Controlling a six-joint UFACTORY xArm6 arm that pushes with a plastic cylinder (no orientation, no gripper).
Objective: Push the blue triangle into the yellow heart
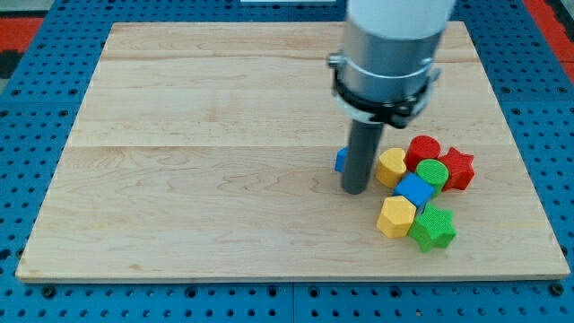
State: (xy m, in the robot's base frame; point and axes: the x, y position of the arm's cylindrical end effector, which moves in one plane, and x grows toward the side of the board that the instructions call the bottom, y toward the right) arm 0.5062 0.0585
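My tip (354, 190) rests on the wooden board (197, 161) right of centre. A blue block (341, 161), mostly hidden behind the rod, peeks out at the rod's left; its shape cannot be made out. A yellow block (391, 167), likely the heart, sits just right of the rod, close to it. The rod stands between the blue block and this yellow block.
A cluster lies right of the tip: a red round block (423, 148), a red star (456, 168), a green round block (432, 173), a blue cube (414, 190), a yellow hexagon (395, 216), a green star (433, 227).
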